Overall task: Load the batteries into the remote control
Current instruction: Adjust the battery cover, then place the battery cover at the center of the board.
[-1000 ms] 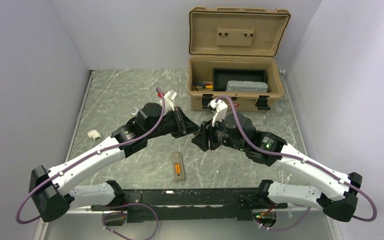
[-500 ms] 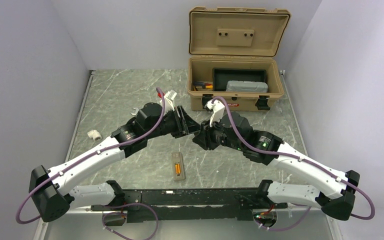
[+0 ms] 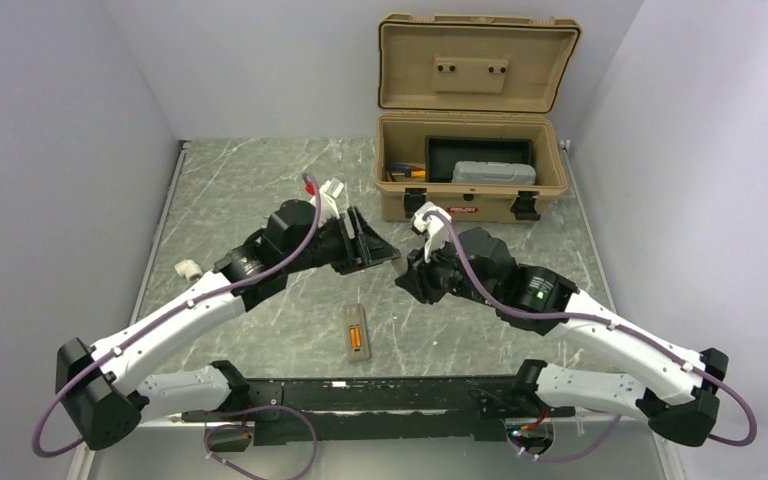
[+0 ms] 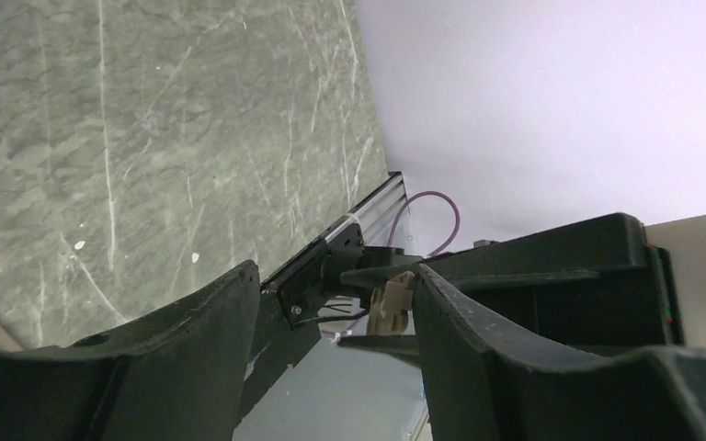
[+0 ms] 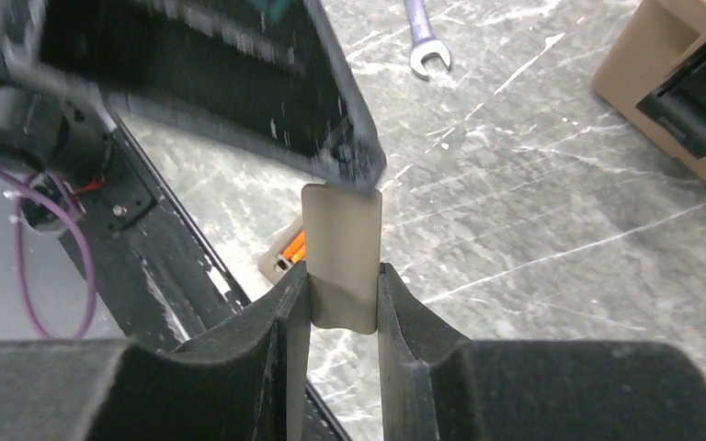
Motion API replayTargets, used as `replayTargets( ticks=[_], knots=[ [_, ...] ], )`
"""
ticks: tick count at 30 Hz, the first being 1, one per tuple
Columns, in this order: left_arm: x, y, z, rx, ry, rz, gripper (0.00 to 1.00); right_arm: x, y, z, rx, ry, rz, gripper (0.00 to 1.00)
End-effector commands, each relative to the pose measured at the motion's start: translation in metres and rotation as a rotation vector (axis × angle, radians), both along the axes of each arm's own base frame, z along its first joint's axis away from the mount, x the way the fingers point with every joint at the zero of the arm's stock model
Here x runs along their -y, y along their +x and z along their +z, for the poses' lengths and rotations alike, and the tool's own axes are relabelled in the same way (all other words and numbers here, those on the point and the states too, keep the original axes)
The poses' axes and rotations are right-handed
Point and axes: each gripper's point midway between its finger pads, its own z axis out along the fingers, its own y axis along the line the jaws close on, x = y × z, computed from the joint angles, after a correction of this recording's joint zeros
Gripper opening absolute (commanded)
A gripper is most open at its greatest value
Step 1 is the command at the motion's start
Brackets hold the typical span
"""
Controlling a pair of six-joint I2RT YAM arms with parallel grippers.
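Top external view, nearest the arm bases: the remote lay back-up on the worktop, its long axis running away from the bases. Two orange batteries showed in its open bay. Just beyond it, raised off the worktop, the two grippers met tip to tip. The right gripper had its fingers clamped on a flat tan cover, held on end in the right wrist view with the remote lower and behind it. The left gripper faced it with its fingers spread apart. One blurred fingertip sat right at the cover's top edge, but I could not tell whether it touched. Off to the left, near the worktop's edge, sat a small white fitting. Farther back lay a wrench, mostly hidden by the left arm from above. At the far side a tan case stood open, lid up, with a black tray and a grey box inside.
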Motion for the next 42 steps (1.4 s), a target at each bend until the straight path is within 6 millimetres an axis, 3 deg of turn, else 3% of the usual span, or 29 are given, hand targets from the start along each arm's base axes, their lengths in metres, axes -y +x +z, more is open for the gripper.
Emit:
replayTargets(
  ticks=[1,6,16,21,25,30,35,42],
  knots=[
    [-0.028,0.003,0.037,0.071,-0.025,0.023,0.66,0.012,-0.002,0.017,0.203,-0.015,0.099,0.02],
    [-0.051,0.009,0.031,0.068,0.009,0.067,0.67,0.009,-0.018,0.022,0.39,0.029,0.273,0.02],
    [-0.086,0.008,-0.009,0.017,0.061,0.116,0.68,0.005,-0.039,-0.034,0.559,-0.231,0.679,0.0],
    [-0.105,0.011,-0.021,0.02,0.111,0.148,0.68,-0.001,-0.047,-0.076,0.596,-0.382,0.967,0.0],
    [-0.109,0.01,-0.022,0.024,0.115,0.147,0.68,0.016,-0.062,-0.126,0.522,-0.54,1.237,0.0],
    [-0.112,0.009,-0.027,0.024,0.116,0.145,0.68,0.035,-0.059,-0.179,0.462,-0.727,1.368,0.0],
    [-0.11,0.008,-0.034,0.005,0.101,0.132,0.68,0.022,-0.057,-0.202,0.492,-0.728,1.423,0.0],
    [-0.11,0.008,-0.036,0.0,0.099,0.131,0.67,0.023,-0.054,-0.233,0.452,-0.787,1.514,0.01]
  ],
)
